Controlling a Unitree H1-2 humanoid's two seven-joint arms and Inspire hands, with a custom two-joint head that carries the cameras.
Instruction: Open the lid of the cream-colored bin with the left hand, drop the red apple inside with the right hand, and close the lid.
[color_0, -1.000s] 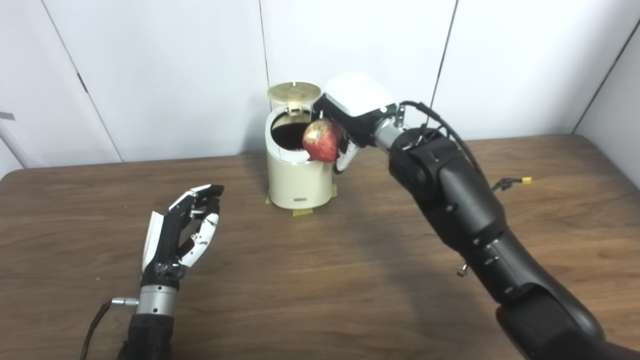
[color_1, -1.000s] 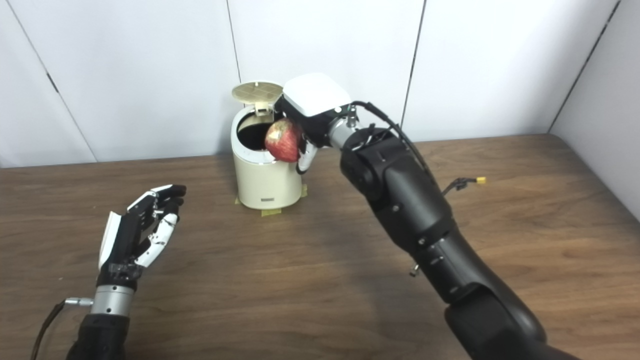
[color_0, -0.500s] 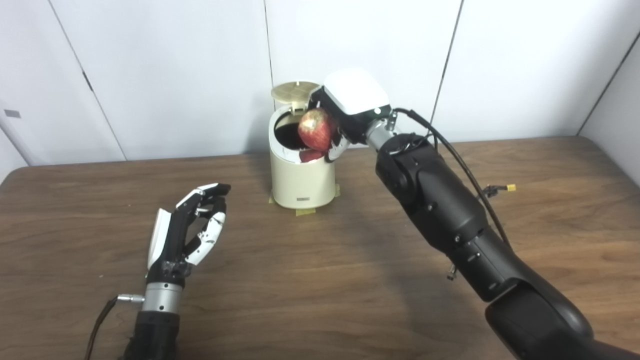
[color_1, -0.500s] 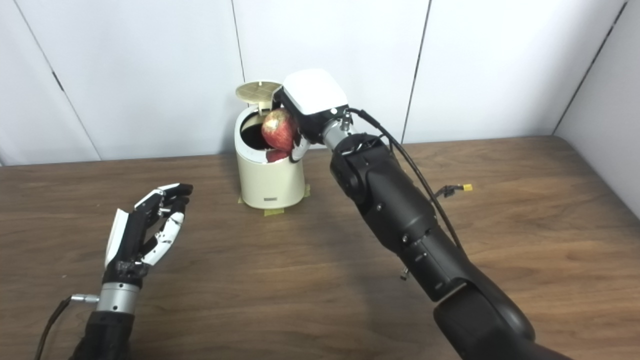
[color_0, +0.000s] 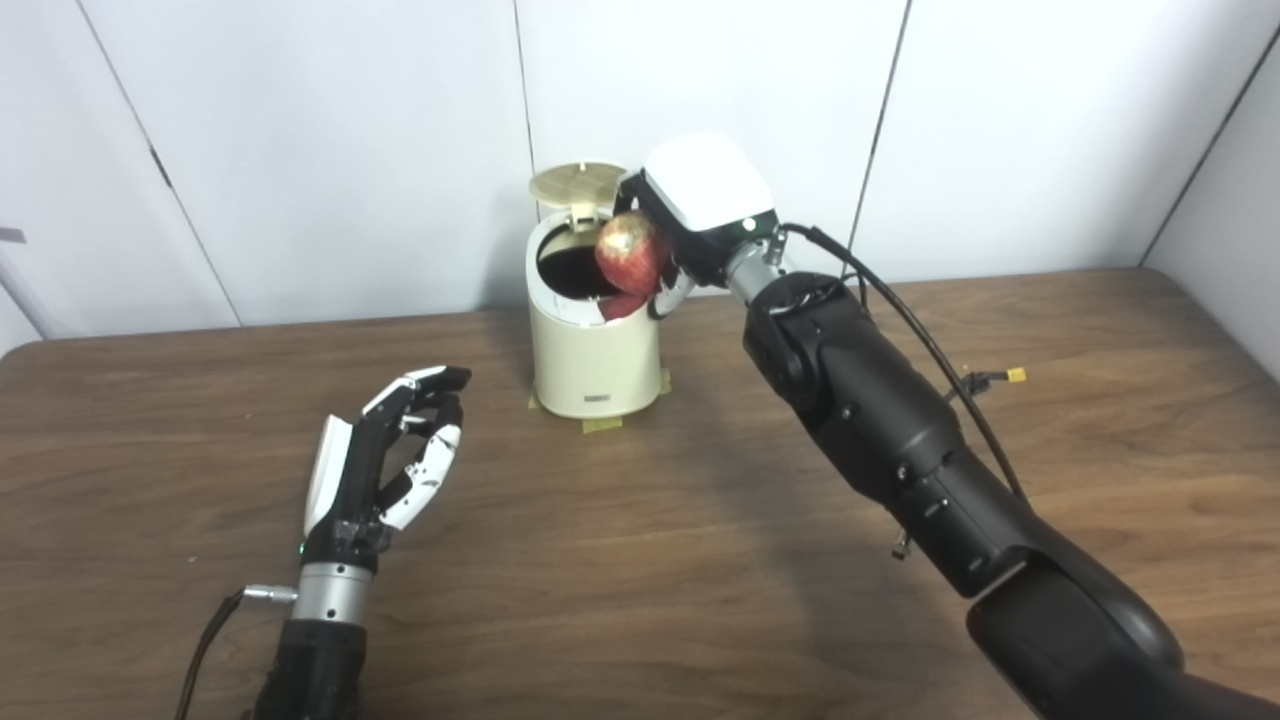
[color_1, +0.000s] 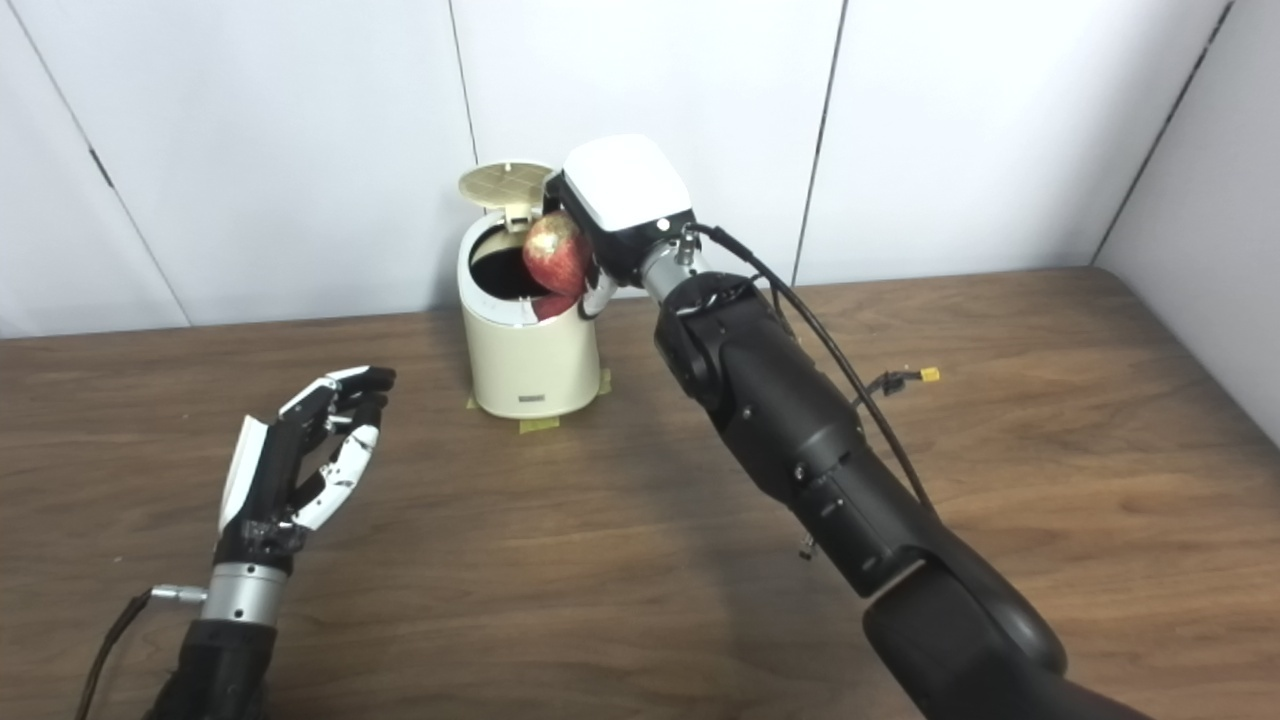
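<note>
Fingers (color_0: 668, 295) of right hand (color_0: 690, 225) clamped on apple (color_0: 632, 251), held over bin (color_0: 590, 340) mouth, at right rim. Lid (color_0: 575, 184) up at back of bin. Drop step in hand. Next, likely: shift toward centre, release. Left hand (color_0: 385, 465) well apart from bin, fingers loosely apart, empty.

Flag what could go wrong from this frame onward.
The red apple sits over the right edge of the bin opening, not its centre; released now, it might strike the rim and roll off. The right hand is close to the upright lid and could knock it while withdrawing.
</note>
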